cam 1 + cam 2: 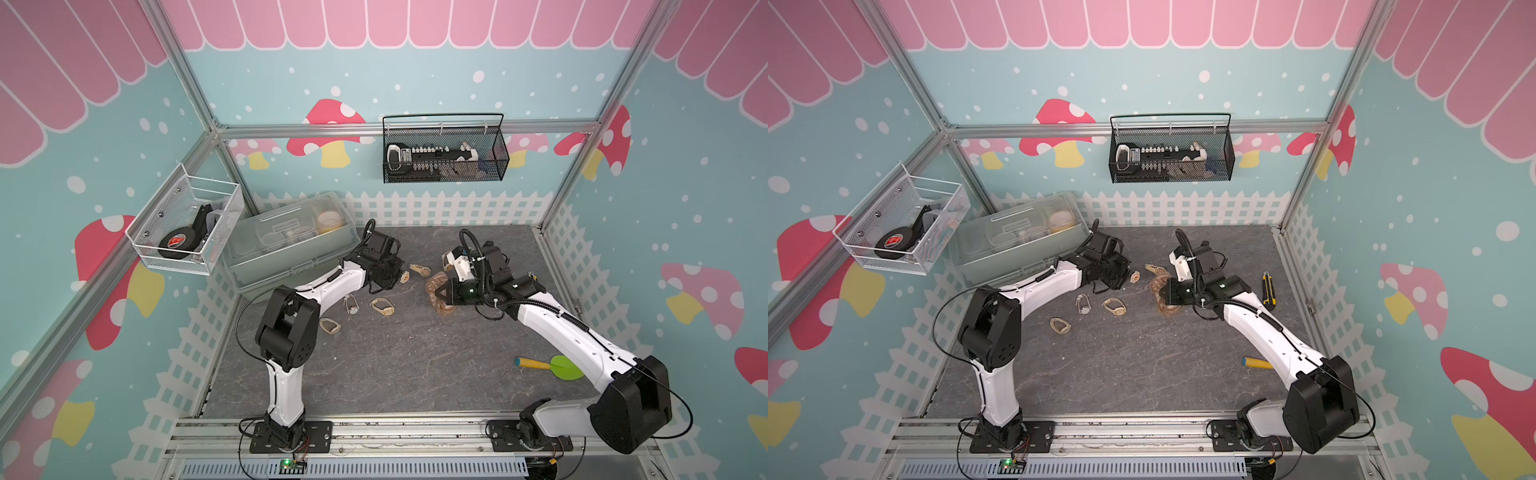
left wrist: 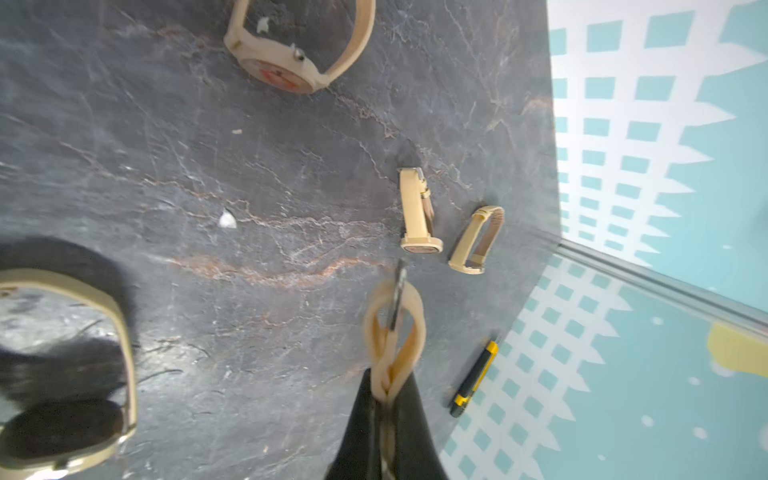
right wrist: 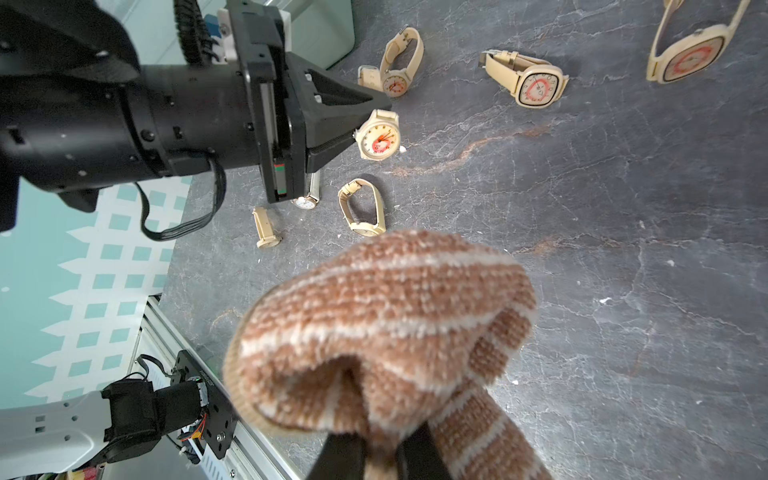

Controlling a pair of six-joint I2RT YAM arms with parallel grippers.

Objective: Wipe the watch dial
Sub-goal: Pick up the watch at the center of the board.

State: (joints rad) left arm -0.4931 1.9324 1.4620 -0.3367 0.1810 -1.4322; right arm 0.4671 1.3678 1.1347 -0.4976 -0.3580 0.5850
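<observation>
watch (image 1: pixel 402 277) is held by the left gripper (image 1: pixel 395 277) in both top views, just beside the striped brown cloth (image 1: pixel 434 282) but not touching it. right gripper (image 1: pixel 444 291) is clamped on that cloth, and other watches (image 1: pixel 384 307) lie loose on the grey table (image 1: pixel 395 365) near the cloth. left wrist view: fingers (image 2: pixel 361 415) pressed together on the tan strap (image 2: pixel 392 332), which loops out past the tips, kinda blurry. right wrist view: the cloth bunches out of the closed right jaws up close, and beyond the cloth the round dial (image 3: pixel 377 135) with red marks faces it, clearly apart.
</observation>
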